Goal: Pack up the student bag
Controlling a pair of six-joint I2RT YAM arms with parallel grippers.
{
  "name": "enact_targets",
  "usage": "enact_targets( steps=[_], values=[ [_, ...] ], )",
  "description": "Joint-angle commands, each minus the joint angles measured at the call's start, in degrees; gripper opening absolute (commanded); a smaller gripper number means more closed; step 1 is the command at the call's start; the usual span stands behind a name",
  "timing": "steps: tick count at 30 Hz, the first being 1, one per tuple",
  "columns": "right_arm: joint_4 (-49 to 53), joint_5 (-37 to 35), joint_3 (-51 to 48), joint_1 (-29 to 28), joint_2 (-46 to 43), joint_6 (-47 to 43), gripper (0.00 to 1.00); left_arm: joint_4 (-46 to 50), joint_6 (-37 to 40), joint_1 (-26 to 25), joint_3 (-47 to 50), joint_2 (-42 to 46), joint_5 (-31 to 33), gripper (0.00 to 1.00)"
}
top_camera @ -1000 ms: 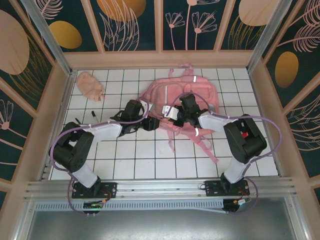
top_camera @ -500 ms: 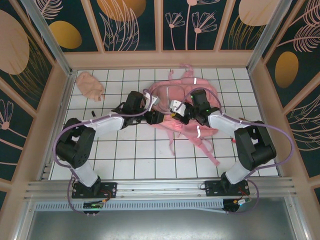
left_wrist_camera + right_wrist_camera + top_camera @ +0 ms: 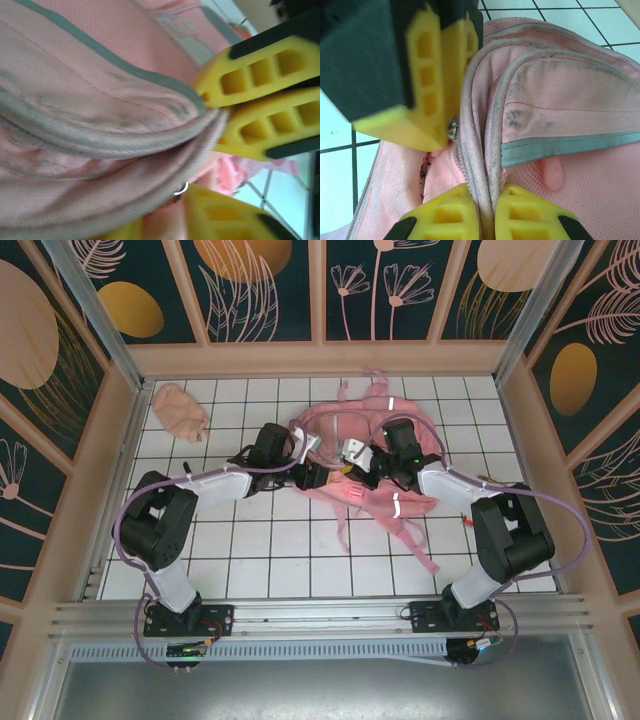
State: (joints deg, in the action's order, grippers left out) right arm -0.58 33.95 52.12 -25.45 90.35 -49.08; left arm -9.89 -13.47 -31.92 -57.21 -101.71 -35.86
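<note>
The pink student bag [image 3: 385, 425] lies on the white tiled table, mid-back. Both grippers meet at its near left edge. My right gripper [image 3: 487, 215] is shut on the bag's grey zip-lined rim [image 3: 480, 125], which stands pinched between its yellow fingers [image 3: 455, 212]. In the top view that gripper [image 3: 352, 465] sits just right of my left gripper [image 3: 320, 477]. My left gripper [image 3: 165, 222] is still closing at the bag's rim, beside a small metal ring [image 3: 181, 189]. The right wrist view shows it [image 3: 440, 135] with its fingers still partly open at the metal slider [image 3: 452, 127].
A small peach cloth pouch [image 3: 180, 410] lies at the back left corner. The bag's pink straps [image 3: 415, 545] trail toward the front right. Wooden walls [image 3: 95, 480] fence the table on the left, back and right.
Both grippers have moved farther back onto the bag. The left gripper has slid right to the zip and narrowed its jaws. The bag's near edge is bunched up.
</note>
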Motion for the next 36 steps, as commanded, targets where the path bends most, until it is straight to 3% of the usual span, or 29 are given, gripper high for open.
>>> enact_targets(
  steps=[1,4,13,21,23,25,27,30,33,36],
  values=[
    [-1.07,7.63,2.43,-2.96,-4.01,-0.33,0.0,-2.32,0.21,-0.65,-2.46,-1.76,1.83,0.13],
    [0.51,5.45,1.48,-2.62,-4.62,-2.25,0.0,-1.17,3.1,-0.27,-1.91,0.27,0.6,0.0],
    [5.66,-4.05,0.01,-3.27,-5.9,-11.39,0.0,2.23,13.37,3.65,6.84,12.82,11.26,0.0],
    [4.67,-6.37,-3.3,-3.99,-8.14,-14.71,0.0,7.34,25.61,5.91,7.8,14.15,19.34,0.0],
    [3.81,-7.05,-4.45,-4.17,-8.63,-15.16,0.0,8.78,30.34,5.91,7.71,13.64,16.29,0.0],
    [2.27,-6.38,-5.4,-4.25,-9.26,-13.75,0.0,9.85,32.54,5.82,7.54,13.27,8.99,0.0],
    [-2.08,-4.91,-7.09,-4.25,-10.3,-8.89,0.32,7.71,32.04,5.29,9.14,14.61,2.67,0.0],
    [-11.52,-1.65,-10.9,-5.13,-12.22,-0.69,0.64,0.28,29.35,3.19,13.74,18.51,-2.72,0.0],
    [-18.07,-3.49,-11.86,-7.63,-11.42,8.27,0.75,-3.53,25.06,0.78,15.24,19.25,-6.22,0.0],
    [-15.59,-5.66,-8.7,-9.99,-7.49,13.35,0.79,-3.37,22.96,-1.62,14.59,18.35,-6.29,0.0]
  ],
)
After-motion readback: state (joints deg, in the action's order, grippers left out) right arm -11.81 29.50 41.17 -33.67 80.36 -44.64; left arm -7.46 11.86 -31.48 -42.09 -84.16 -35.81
